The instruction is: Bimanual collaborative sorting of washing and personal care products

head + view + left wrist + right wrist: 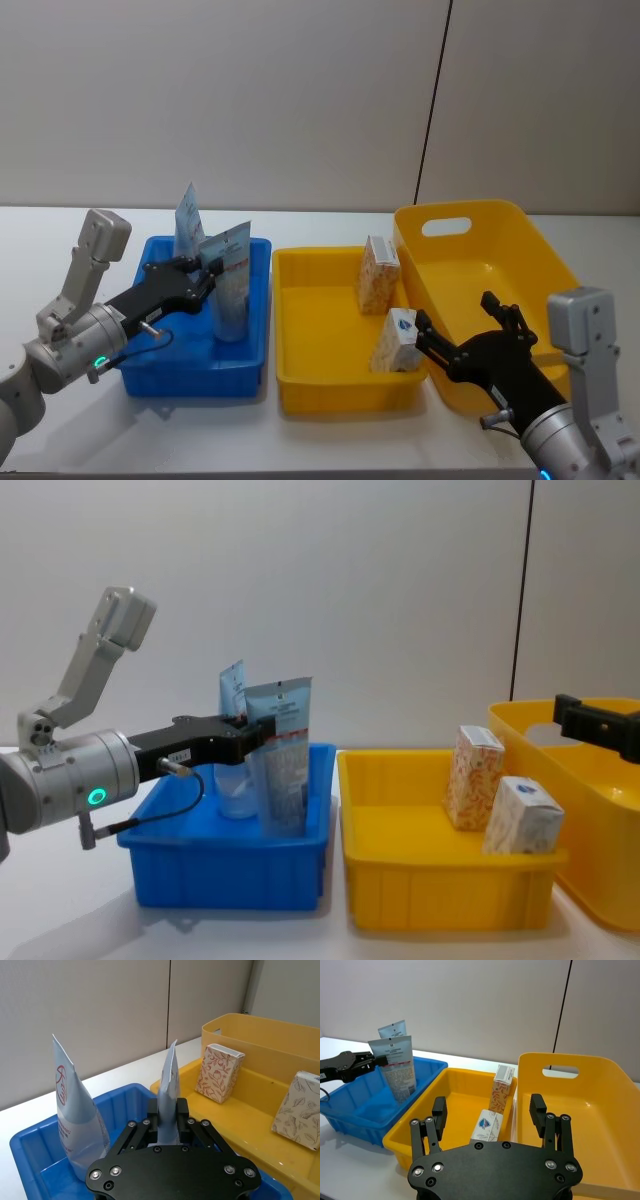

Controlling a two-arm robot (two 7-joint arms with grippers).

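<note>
My left gripper (pixel 208 271) pinches a tube (pixel 232 292) in the blue bin (pixel 190 376), my right gripper (pixel 452 309) hangs open, and both boxes (pixel 378 276) look sorted, so maybe nearly done.

White table (pixel 300 440) carried three bins in a row: a blue bin (pixel 190 385) toward the left edge, a shallow yellow bin (pixel 345 395) at centre, and a taller yellow bin (pixel 520 245) just beside it, toward the right edge.

One blue bin (pixel 190 385) is holding two tubes (pixel 188 215) (pixel 231 290); beside it two yellow bins (pixel 340 395) (pixel 540 250) are sitting, the nearer holding two cartons (pixel 378 275) (pixel 396 340).
</note>
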